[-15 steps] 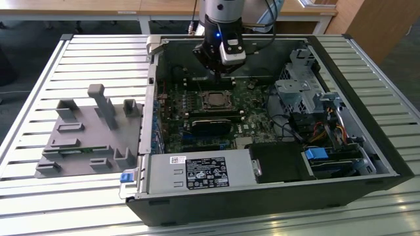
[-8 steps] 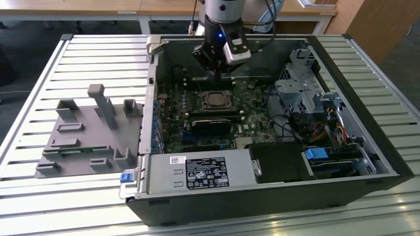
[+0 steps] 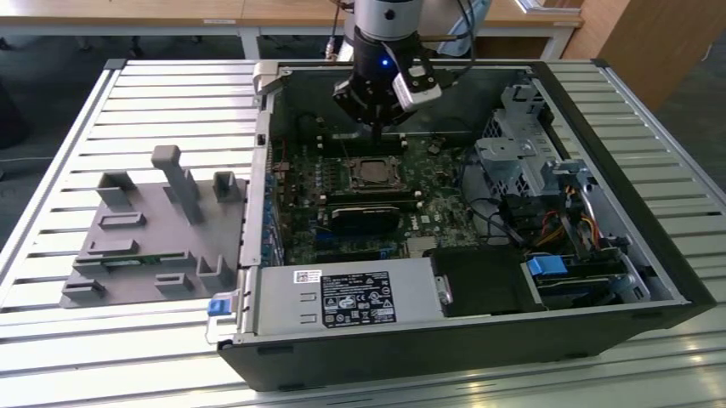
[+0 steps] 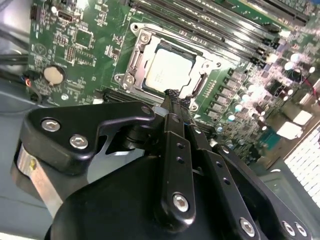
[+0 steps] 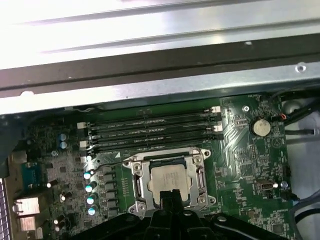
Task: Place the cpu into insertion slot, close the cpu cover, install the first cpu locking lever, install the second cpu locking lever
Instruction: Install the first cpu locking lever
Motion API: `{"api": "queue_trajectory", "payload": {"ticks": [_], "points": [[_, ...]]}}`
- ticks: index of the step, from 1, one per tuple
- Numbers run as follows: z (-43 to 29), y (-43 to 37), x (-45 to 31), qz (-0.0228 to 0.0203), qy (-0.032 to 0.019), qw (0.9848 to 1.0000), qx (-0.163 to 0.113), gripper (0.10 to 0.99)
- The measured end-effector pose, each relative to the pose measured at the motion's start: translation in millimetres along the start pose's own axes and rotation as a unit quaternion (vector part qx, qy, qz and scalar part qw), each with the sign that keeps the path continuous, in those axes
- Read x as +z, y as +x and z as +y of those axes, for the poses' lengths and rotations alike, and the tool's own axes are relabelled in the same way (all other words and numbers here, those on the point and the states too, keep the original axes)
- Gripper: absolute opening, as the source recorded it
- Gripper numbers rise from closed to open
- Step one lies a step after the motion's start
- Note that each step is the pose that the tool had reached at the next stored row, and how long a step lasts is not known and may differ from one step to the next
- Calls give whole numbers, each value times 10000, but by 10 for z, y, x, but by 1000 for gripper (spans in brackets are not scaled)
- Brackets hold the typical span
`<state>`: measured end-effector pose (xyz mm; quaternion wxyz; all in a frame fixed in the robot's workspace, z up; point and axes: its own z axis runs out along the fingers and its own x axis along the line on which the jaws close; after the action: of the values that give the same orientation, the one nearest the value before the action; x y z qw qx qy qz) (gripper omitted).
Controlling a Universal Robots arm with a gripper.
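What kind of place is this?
Probably a robotics lab or workshop: an open computer case lies on a slatted metal table, a robot arm reaches into it, and wooden desks stand behind.

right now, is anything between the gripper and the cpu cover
Nothing visible does: in the second wrist view the gripper sits at the edge of the cpu cover, with the cpu in its window.

slatted table (image 3: pixel 68 110) | on it: computer case (image 3: pixel 454 348), grey fixture (image 3: pixel 148 238)
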<state>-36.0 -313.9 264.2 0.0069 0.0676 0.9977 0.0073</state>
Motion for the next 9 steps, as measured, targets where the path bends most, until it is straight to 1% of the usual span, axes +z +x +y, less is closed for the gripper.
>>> {"api": "queue_trajectory", "payload": {"ticks": [3,4,6,9], "points": [[-5,30,8,3,-7,10000,-69,106],[-9,60,8,3,-11,10000,-71,106],[-21,148,9,2,-18,10000,-72,106],[-32,235,12,0,-23,10000,-72,106]]}}
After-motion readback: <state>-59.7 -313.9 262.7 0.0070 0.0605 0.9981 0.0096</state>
